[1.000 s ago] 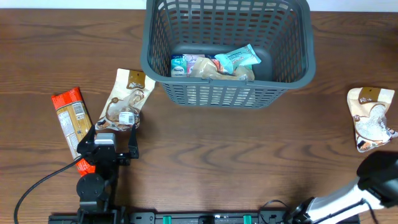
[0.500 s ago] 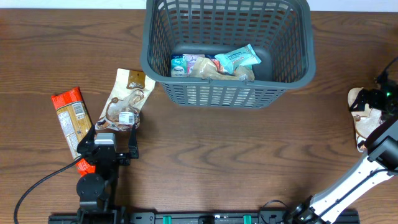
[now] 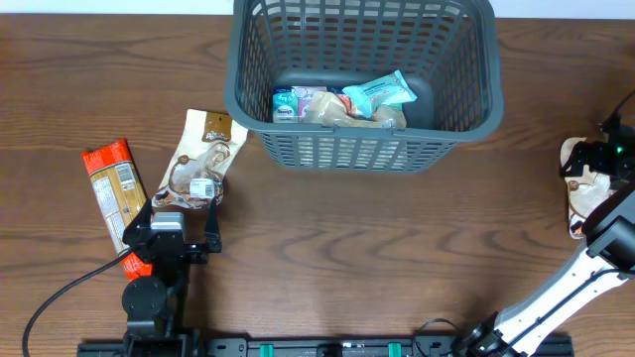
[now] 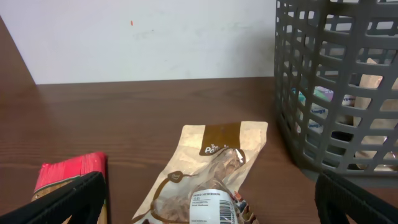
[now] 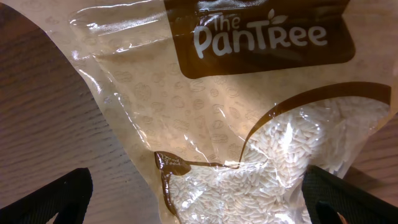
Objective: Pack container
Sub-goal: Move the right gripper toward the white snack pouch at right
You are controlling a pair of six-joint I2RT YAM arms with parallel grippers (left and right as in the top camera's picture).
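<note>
- Packing is judged partly done: a few packets [image 3: 342,103] already lie on the base of the basket [image 3: 347,149], which stands at the far middle of the counter [image 3: 327,258].
- Three items are left outside it: a red packet [image 3: 112,186] and a brown pouch [image 3: 201,157] near each other at the left, and a rice pouch [image 5: 249,124] at the far right, well apart from the basket.
- Left pincer [image 4: 211,202] is spread wide and holds nothing, with the brown pouch on the counter well below and ahead of its fingers.
- Right pincer [image 5: 196,202] is also spread wide, close over the rice pouch, with a finger to either side; no grip is made.
- The rice pouch is judged the item in hand: gripping it, carrying it over and dropping it in are not yet done, and the two left items would follow.
</note>
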